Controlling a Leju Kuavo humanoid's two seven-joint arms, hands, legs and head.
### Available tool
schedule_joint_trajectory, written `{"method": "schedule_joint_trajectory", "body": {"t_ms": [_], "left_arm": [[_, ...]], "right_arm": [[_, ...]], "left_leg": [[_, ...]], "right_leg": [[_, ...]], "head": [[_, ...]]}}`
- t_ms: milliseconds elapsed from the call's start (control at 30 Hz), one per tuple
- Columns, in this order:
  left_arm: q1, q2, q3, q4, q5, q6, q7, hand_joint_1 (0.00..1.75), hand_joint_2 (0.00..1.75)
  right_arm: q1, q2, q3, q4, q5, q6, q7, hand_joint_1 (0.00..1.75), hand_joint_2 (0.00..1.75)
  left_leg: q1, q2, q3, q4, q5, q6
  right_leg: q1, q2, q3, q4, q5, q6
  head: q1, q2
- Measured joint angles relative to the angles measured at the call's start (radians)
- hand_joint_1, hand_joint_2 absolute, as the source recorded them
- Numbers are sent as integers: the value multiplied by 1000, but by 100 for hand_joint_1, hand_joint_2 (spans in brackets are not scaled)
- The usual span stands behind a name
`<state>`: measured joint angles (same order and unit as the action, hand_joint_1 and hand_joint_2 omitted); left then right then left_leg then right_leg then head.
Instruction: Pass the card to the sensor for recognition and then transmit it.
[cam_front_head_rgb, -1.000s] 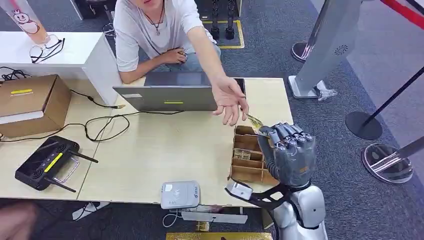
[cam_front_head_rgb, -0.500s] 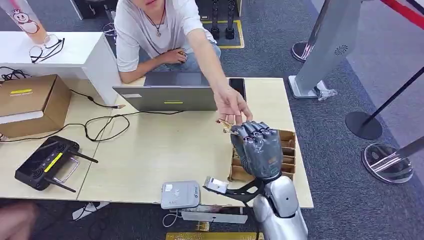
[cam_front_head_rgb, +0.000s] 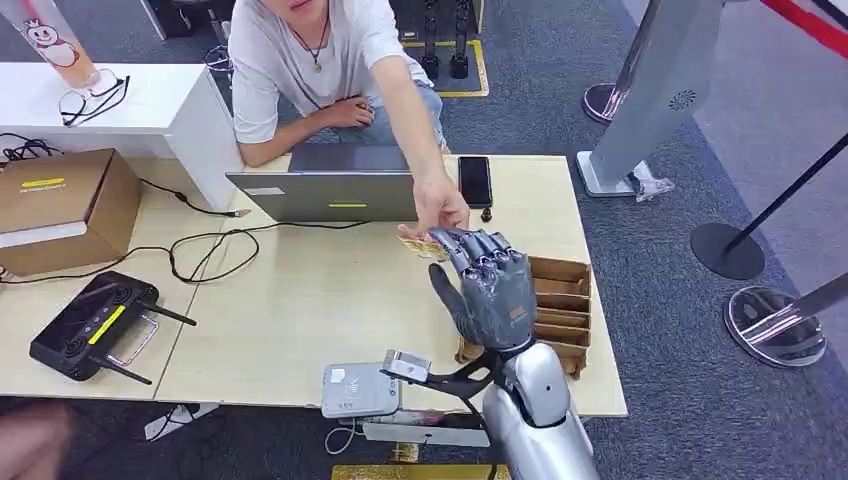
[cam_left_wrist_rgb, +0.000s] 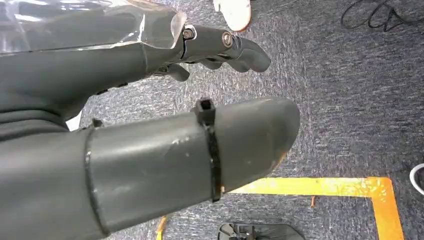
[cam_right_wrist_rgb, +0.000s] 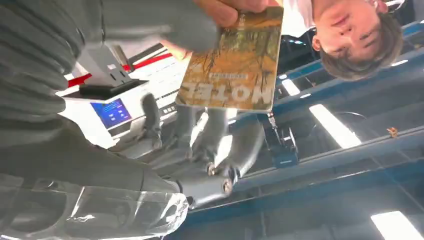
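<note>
A pale wooden table (cam_front_head_rgb: 330, 300) takes up most of the room in front of the robot, and a person in a white T-shirt (cam_front_head_rgb: 300, 60) sits at its far side, leaning over an open grey laptop (cam_front_head_rgb: 325, 195) with one arm stretched across. To the left sits a cardboard box (cam_front_head_rgb: 60, 205), with a black controller with antennas (cam_front_head_rgb: 95, 325) nearer the front edge and black cables looping between them. At the right end stands a brown cardboard organiser with slots (cam_front_head_rgb: 560, 305), and a white card sensor (cam_front_head_rgb: 360, 389) lies at the near edge of the table. A dark phone (cam_front_head_rgb: 474, 181) rests beside the laptop. The robot's right hand (cam_front_head_rgb: 490, 285) is raised over the table just left of the organiser, fingers pointing toward the person. The person's hand (cam_front_head_rgb: 438, 208) meets it at the fingertips, and the card (cam_right_wrist_rgb: 232, 60), yellow-brown with printed letters, sits between the two; from the wrist camera the person's fingers pinch its edge, and the robot's thumb lies across one corner, though I cannot tell whether the robot actually grips it. The left hand (cam_left_wrist_rgb: 165, 115) hangs over the grey carpet, its fingers open and holding nothing.
</note>
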<state>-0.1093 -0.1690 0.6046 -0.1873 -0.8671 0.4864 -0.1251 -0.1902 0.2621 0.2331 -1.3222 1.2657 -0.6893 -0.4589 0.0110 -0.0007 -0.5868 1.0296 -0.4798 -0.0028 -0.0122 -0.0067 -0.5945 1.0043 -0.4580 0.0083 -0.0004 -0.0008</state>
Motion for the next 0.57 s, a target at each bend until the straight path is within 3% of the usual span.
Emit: {"method": "schedule_joint_trajectory", "body": {"t_ms": [133, 300, 333, 567], "left_arm": [[0, 0, -1, 0, 0, 0, 1, 0, 0], [-1, 1, -1, 0, 9, 3, 4, 0, 0], [-2, 1, -1, 0, 10, 4, 5, 0, 0], [-3, 0, -6, 0, -2, -4, 8, 0, 0]], "right_arm": [[-2, 0, 11, 8, -1, 0, 9, 0, 175], [-23, -7, 56, 44, -86, 11, 78, 0, 175], [-29, -10, 66, 48, -107, 25, 91, 0, 0], [-66, -36, 127, 71, -233, 183, 150, 0, 0]], "left_leg": [[0, 0, 0, 0, 0, 0], [0, 1, 0, 0, 0, 0], [0, 1, 0, 0, 0, 0], [0, 1, 0, 0, 0, 0]], "right_leg": [[0, 0, 0, 0, 0, 0], [0, 1, -1, 0, 0, 0], [0, 1, -1, 0, 0, 0], [0, 1, -1, 0, 0, 0]], "head": [[0, 0], [0, 0], [0, 0], [0, 0]]}}
